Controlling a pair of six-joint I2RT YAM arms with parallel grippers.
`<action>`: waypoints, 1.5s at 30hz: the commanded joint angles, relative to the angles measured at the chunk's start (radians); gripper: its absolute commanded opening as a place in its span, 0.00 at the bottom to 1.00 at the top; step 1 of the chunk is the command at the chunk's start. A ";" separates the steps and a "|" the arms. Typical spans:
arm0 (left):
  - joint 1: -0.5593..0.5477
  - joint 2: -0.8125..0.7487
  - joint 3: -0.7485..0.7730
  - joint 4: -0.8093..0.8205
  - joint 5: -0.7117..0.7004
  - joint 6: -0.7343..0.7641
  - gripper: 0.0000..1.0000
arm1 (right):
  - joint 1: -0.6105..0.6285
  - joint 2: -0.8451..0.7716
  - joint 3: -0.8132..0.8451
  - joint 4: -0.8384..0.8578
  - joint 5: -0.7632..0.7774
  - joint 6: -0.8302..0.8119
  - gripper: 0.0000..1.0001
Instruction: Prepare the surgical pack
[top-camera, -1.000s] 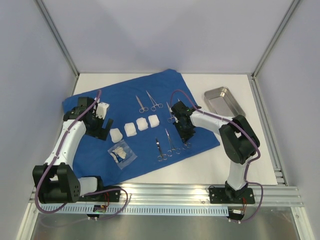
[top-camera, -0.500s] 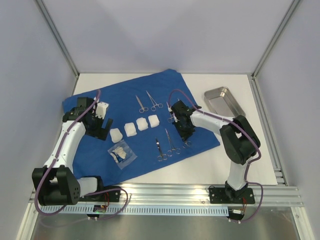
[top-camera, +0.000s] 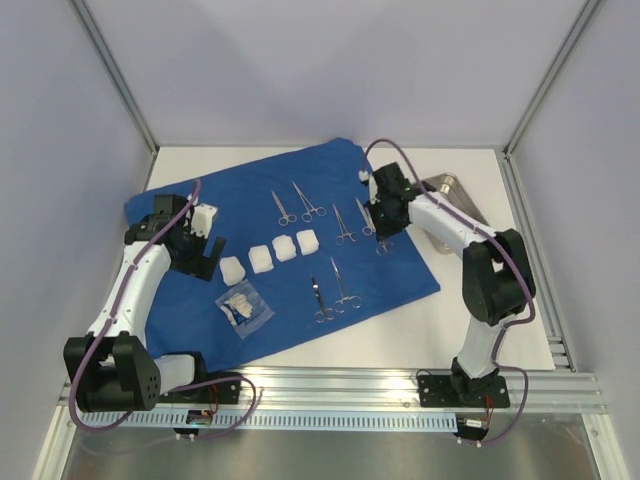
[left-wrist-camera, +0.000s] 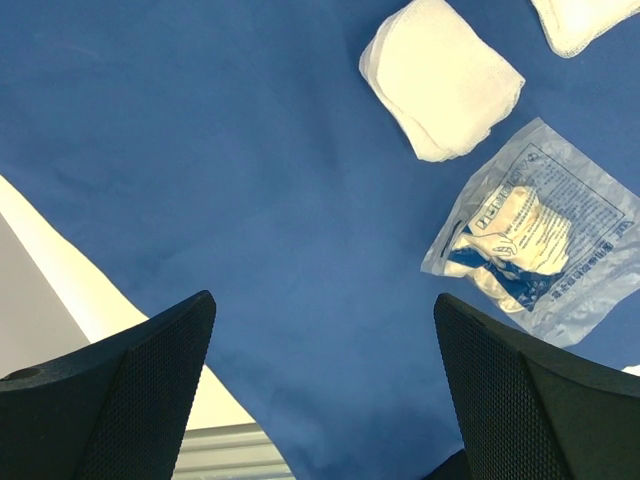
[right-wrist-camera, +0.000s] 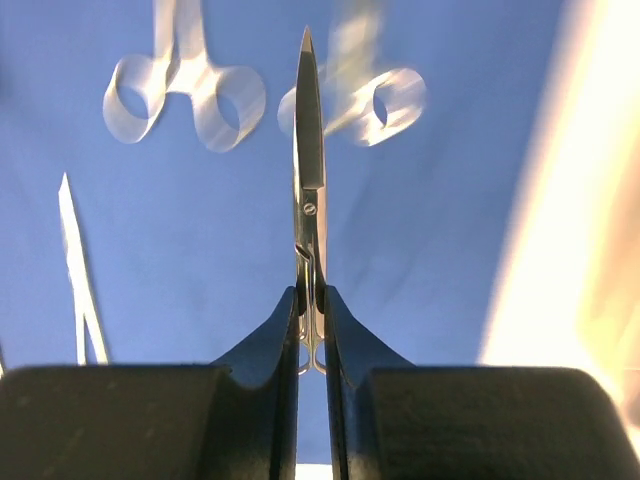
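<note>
The royal-blue drape (top-camera: 200, 215) lies spread flat on the table. The steel tray (top-camera: 452, 197) stands empty off its back right corner. Several white gauze squares (top-camera: 272, 254) lie in a row on the drape, one also in the left wrist view (left-wrist-camera: 442, 78). Silver scissor-like instruments lie at the back (top-camera: 296, 204) and front (top-camera: 334, 292). My right gripper (top-camera: 383, 228) is shut on one pair of scissors (right-wrist-camera: 309, 170), tip pointing away, held above the drape's right side. My left gripper (left-wrist-camera: 320, 385) is open and empty over the drape's left edge.
A clear plastic packet (top-camera: 243, 306) with white and blue contents lies on the drape in front of the gauze, also in the left wrist view (left-wrist-camera: 535, 232). Two ring handles (right-wrist-camera: 185, 95) lie below the held scissors. Frame posts stand at the back corners.
My right gripper has lifted the scissors from the drape's front right and carried them back and right, toward the tray. The left arm has not moved.
</note>
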 joint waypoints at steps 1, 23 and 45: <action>0.001 -0.013 0.051 -0.020 0.019 0.007 1.00 | -0.147 -0.056 0.134 0.017 -0.045 -0.113 0.00; 0.001 0.039 0.094 -0.042 0.008 0.007 1.00 | -0.462 0.191 0.183 0.064 -0.042 -0.424 0.00; 0.002 0.032 0.096 -0.052 0.005 0.015 1.00 | -0.519 0.185 0.234 0.047 -0.040 -0.395 0.46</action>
